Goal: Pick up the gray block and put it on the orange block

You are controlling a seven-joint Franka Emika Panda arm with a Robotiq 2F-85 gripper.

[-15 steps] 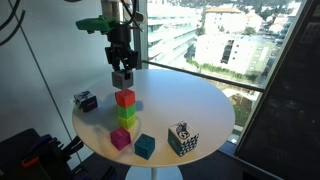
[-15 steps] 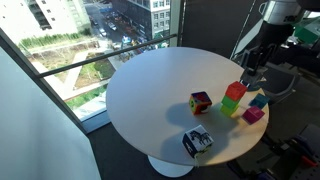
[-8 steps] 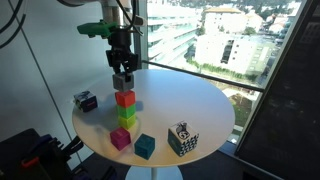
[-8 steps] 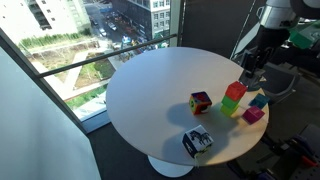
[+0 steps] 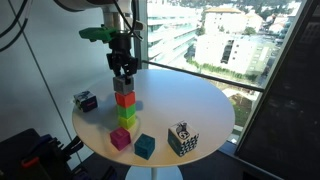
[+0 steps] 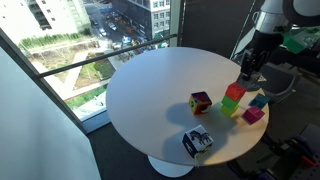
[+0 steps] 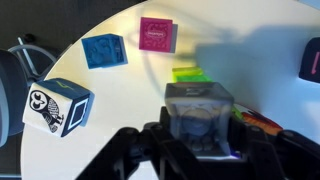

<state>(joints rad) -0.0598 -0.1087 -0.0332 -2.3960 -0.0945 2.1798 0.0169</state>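
Observation:
In an exterior view my gripper [image 5: 122, 72] is shut on the gray block [image 5: 122, 85] and holds it right on top of the orange block [image 5: 124, 99]. The orange block sits on a lime green cube [image 5: 126, 116], which makes a stack. I cannot tell whether gray and orange touch. In the wrist view the gray block [image 7: 198, 118] fills the space between my fingers [image 7: 198, 140], with the green cube [image 7: 190, 74] and a sliver of orange [image 7: 262, 120] behind it. In the exterior view from the far side, my gripper [image 6: 249, 72] hangs just above the orange block [image 6: 236, 91].
A round white table [image 5: 190, 100] holds a magenta cube [image 5: 120, 138], a teal cube [image 5: 145, 146], a black-and-white patterned cube [image 5: 183, 139] and a multicoloured cube [image 5: 85, 100]. The stack stands near the table edge. A window lies beyond the table.
My gripper has lowered the gray block straight down onto the top of the orange block. The other cubes have not moved.

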